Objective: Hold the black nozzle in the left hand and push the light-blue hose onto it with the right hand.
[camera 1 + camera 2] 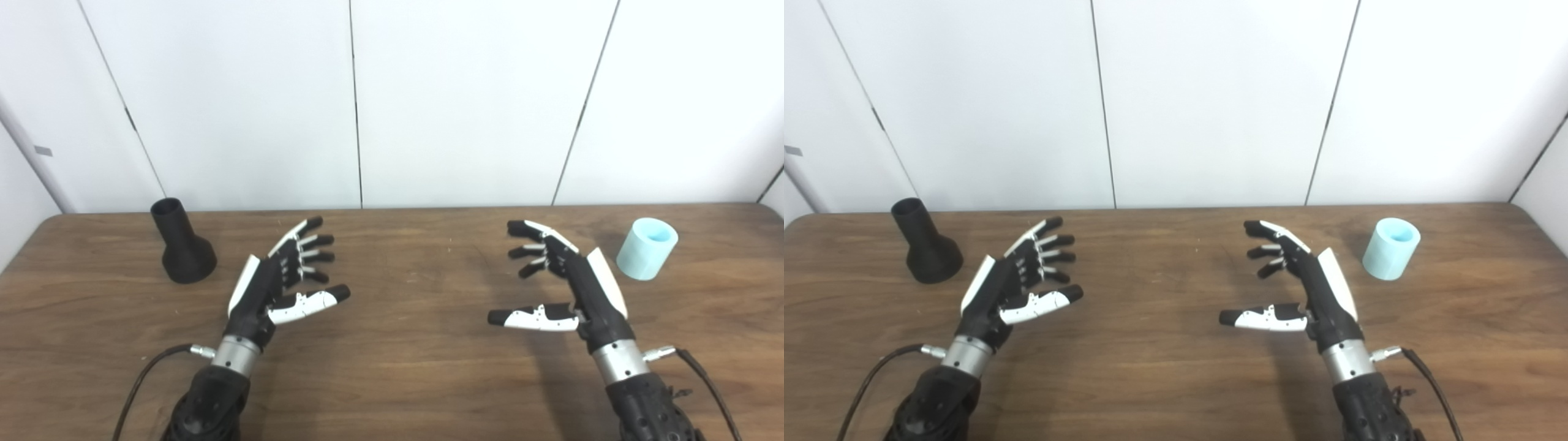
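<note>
The black nozzle (181,247) stands upright on its wide base at the back left of the wooden table (398,361), narrow neck up. The light-blue hose piece (647,248), a short hollow cylinder, stands on end at the back right. My left hand (283,274) hovers over the table to the right of the nozzle, open, fingers spread, holding nothing. My right hand (558,280) hovers left of the hose, also open and empty, thumb pointing toward the middle. Neither hand touches its object.
A white panelled wall (392,104) rises directly behind the table's far edge. A black cable (144,380) runs from my left wrist and another cable (704,376) from my right wrist.
</note>
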### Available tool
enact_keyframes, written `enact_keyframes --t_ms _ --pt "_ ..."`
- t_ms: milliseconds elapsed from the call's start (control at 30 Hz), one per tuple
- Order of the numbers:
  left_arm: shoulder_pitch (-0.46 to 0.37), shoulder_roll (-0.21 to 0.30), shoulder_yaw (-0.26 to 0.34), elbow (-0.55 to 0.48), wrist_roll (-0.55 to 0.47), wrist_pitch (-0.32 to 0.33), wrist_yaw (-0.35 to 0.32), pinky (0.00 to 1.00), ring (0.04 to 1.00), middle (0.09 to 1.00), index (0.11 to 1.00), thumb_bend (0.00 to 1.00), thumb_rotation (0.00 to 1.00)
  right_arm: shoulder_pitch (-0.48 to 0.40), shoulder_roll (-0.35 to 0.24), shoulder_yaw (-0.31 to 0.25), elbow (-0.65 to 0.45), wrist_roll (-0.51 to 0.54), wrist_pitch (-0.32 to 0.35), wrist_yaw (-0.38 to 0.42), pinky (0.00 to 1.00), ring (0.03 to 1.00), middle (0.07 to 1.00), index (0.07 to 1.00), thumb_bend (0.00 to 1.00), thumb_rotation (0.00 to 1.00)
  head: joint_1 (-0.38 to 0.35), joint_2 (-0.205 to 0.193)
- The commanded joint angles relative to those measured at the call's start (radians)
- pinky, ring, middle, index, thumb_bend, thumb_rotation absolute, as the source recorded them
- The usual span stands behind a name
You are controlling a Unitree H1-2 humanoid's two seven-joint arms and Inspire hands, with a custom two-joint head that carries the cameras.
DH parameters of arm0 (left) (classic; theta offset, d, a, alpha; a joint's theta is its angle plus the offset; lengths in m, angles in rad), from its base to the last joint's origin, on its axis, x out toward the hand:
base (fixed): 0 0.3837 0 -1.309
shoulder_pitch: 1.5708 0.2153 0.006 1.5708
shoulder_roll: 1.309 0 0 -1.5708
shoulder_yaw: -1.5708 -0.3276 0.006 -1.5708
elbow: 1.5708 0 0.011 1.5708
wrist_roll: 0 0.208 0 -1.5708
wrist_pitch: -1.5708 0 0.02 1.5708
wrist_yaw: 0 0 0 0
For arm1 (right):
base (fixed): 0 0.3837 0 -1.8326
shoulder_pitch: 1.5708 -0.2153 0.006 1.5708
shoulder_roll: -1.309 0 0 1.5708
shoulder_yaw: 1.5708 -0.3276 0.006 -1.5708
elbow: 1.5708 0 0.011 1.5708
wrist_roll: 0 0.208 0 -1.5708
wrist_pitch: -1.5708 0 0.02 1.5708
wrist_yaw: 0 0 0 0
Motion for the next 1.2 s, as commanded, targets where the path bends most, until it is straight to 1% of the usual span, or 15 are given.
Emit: enact_keyframes --t_ms 0,67,133,333,567,600,633,700,767,800,867,967,1000,1067,1167 --pt "-0.032 0.008 0.005 -0.041 -0.004 -0.006 0.007 0.6 0.766 0.828 0.859 0.78 0.3 -0.022 0.0 -0.008 -0.05 0.03 0.025 0.01 0.55 0.714 0.825 0.823 0.79 0.23 0.002 0.008" --pt "-0.034 0.004 0.007 -0.038 0.002 0.0 0.016 0.6 0.765 0.828 0.859 0.78 0.28 -0.02 0.004 -0.011 -0.066 0.048 0.071 0.022 0.57 0.741 0.848 0.834 0.82 0.25 0.002 0.008" --pt "-0.034 0.003 0.007 -0.037 0.004 0.001 0.019 0.6 0.765 0.828 0.859 0.78 0.28 -0.02 0.004 -0.01 -0.072 0.054 0.087 0.025 0.58 0.747 0.852 0.836 0.82 0.26 0.002 0.008" --pt "-0.036 -0.004 0.004 -0.047 0.019 0.021 0.031 0.6 0.753 0.822 0.853 0.77 0.27 -0.022 0.004 -0.003 -0.059 0.056 0.082 0.027 0.59 0.75 0.854 0.837 0.84 0.26 0.003 0.012" --pt "-0.035 -0.004 -0.001 -0.057 0.028 0.033 0.031 0.59 0.746 0.817 0.85 0.77 0.27 -0.023 -0.006 -0.004 -0.055 0.062 0.084 0.032 0.59 0.752 0.856 0.839 0.84 0.25 0.028 0.011" --pt "-0.035 -0.012 -0.007 -0.052 0.038 0.029 0.038 0.59 0.746 0.817 0.85 0.77 0.27 -0.019 -0.015 -0.008 -0.054 0.064 0.074 0.034 0.59 0.752 0.856 0.839 0.84 0.25 0.16 -0.024" --pt "-0.034 -0.022 -0.015 -0.046 0.05 0.023 0.046 0.59 0.744 0.815 0.849 0.77 0.27 -0.015 -0.025 -0.013 -0.051 0.067 0.061 0.036 0.6 0.753 0.856 0.84 0.83 0.24 0.213 -0.042" --pt "-0.035 -0.041 -0.031 -0.029 0.076 0.006 0.064 0.58 0.741 0.813 0.848 0.78 0.27 -0.006 -0.046 -0.021 -0.041 0.071 0.032 0.039 0.6 0.756 0.858 0.843 0.82 0.22 0.271 -0.066" --pt "-0.038 -0.056 -0.047 0.002 0.099 -0.021 0.085 0.58 0.737 0.806 0.839 0.77 0.25 0.0 -0.064 -0.027 -0.03 0.075 0.011 0.042 0.6 0.76 0.861 0.848 0.81 0.2 0.347 -0.109" --pt "-0.04 -0.063 -0.053 0.017 0.109 -0.035 0.094 0.58 0.735 0.799 0.831 0.76 0.23 0.003 -0.069 -0.029 -0.035 0.077 0.019 0.044 0.6 0.762 0.862 0.85 0.81 0.21 0.353 -0.113" --pt "-0.041 -0.076 -0.063 0.042 0.124 -0.06 0.111 0.59 0.733 0.779 0.811 0.76 0.22 0.009 -0.074 -0.035 -0.052 0.086 0.048 0.05 0.61 0.766 0.866 0.853 0.8 0.2 0.386 -0.142" --pt "-0.041 -0.083 -0.067 0.056 0.13 -0.075 0.121 0.6 0.739 0.768 0.8 0.76 0.22 0.013 -0.075 -0.037 -0.058 0.095 0.056 0.053 0.62 0.768 0.867 0.854 0.79 0.17 0.388 -0.146" --pt "-0.041 -0.088 -0.069 0.069 0.137 -0.085 0.129 0.6 0.74 0.768 0.8 0.76 0.22 0.009 -0.076 -0.039 -0.029 0.108 0.01 0.055 0.62 0.769 0.867 0.854 0.79 0.17 0.398 -0.167" --pt "-0.042 -0.092 -0.071 0.086 0.143 -0.101 0.136 0.62 0.765 0.768 0.786 0.76 0.21 0.003 -0.08 -0.04 0.008 0.129 -0.056 0.059 0.61 0.769 0.873 0.87 0.78 0.15 0.395 -0.171" --pt "-0.045 -0.085 -0.072 0.089 0.14 -0.111 0.132 0.59 0.766 0.787 0.782 0.75 0.2 0.0 -0.084 -0.042 0.022 0.137 -0.085 0.062 0.59 0.765 0.872 0.887 0.79 0.15 0.394 -0.169"
